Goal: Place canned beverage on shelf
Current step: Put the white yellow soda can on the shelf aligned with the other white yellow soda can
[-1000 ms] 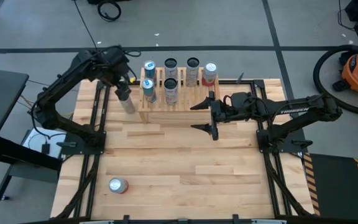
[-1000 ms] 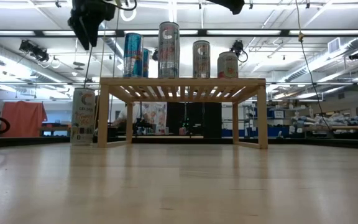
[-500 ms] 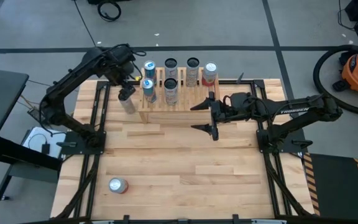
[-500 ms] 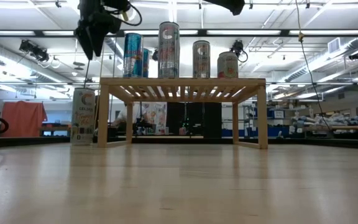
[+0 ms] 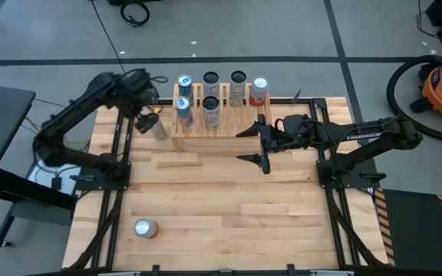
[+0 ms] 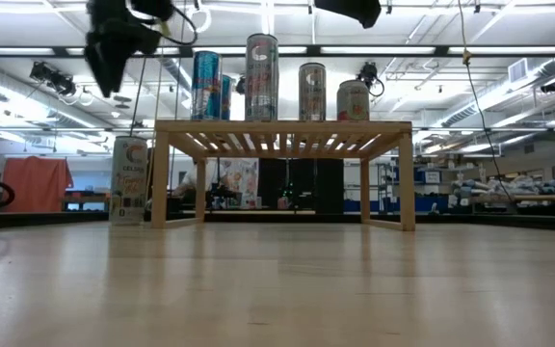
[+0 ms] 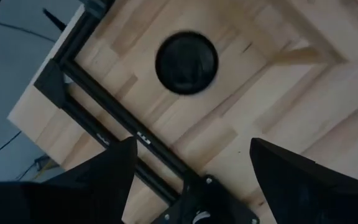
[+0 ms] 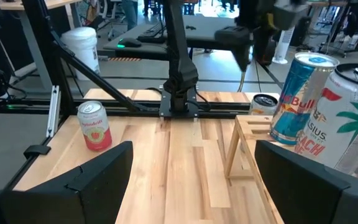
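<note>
The bench (image 5: pixel 229 207) carries the shelf (image 5: pixel 206 138) at its far edge, where six cans are already stood on the slats. A tall pale can (image 5: pixel 158 127) stands upright on the bench just beside the shelf's left end, not on it; in the left wrist view its dark top (image 7: pixel 186 63) is seen from straight above. A second can, red and white (image 5: pixel 145 228), stands well apart near the front left corner.

The left end effector (image 5: pixel 144 115) hangs above and slightly to the left of the pale can, with its fingers spread apart and nothing held between them. The right end effector (image 5: pixel 261 146) waits just beside the shelf's right end, likewise spread wide and empty.

The likeliest fault is judged to be a descent that is off-centre, by which the pale can would be clipped by one finger and tipped over or pushed against the shelf leg. Once the can is lifted, the blue can (image 5: pixel 183 112) at the shelf's left end could be struck and toppled if the carry is made too low, since little free room is left there.
</note>
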Controlling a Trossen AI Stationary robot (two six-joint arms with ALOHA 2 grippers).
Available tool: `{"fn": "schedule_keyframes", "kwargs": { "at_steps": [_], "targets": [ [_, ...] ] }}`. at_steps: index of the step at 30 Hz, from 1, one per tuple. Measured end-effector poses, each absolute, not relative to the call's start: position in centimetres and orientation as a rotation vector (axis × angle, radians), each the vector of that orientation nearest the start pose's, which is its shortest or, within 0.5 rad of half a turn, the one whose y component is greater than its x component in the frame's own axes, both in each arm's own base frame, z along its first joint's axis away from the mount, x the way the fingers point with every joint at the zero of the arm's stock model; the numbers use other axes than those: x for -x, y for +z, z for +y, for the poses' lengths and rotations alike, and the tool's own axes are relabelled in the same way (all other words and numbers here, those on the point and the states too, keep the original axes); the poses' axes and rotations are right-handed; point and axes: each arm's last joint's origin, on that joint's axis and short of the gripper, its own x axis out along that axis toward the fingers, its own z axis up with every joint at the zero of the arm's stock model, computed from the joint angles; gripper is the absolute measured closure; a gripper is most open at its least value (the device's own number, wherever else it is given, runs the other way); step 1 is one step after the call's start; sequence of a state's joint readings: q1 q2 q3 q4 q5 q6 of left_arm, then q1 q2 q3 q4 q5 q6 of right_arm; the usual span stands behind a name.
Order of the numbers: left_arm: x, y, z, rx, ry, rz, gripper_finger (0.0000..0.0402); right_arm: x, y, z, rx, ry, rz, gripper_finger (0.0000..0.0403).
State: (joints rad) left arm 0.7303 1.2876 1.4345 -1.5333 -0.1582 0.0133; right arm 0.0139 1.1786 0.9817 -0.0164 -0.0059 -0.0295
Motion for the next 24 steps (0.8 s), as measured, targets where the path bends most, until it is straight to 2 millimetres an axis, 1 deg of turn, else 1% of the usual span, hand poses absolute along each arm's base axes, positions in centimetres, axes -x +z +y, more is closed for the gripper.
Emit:
{"fn": "schedule_keyframes", "kwargs": {
  "at_steps": [3, 6, 10, 14, 19, 24],
  "targets": [
    [-13.4, 35.4, 12.5, 0.397, 0.724, 1.294, 0.0088, -26.6, 33.9, 0.4, 0.043, 0.025, 0.197, 0.0055],
    [-13.4, 35.3, 12.5, 0.383, 0.719, 1.227, 0.0088, -26.6, 34.2, 0.4, 0.047, 0.025, 0.17, 0.0055],
    [-14.4, 34.9, 13.5, 0.36, 0.715, 1.2, 0.0088, -26.6, 34.4, 0.4, 0.047, 0.024, 0.155, 0.0055],
    [-15.3, 33.8, 14.6, 0.365, 0.682, 1.257, 0.0088, -26.7, 34.4, 0.4, 0.045, 0.024, 0.154, 0.0055],
    [-16.0, 33.0, 15.6, 0.377, 0.655, 1.27, 0.0088, -26.7, 34.4, 0.4, 0.026, 0.022, 0.154, 0.0055],
    [-16.0, 32.5, 16.4, 0.396, 0.664, 1.294, 0.0088, -26.7, 34.4, 0.4, 0.026, 0.026, 0.154, 0.0055]
  ]
}}
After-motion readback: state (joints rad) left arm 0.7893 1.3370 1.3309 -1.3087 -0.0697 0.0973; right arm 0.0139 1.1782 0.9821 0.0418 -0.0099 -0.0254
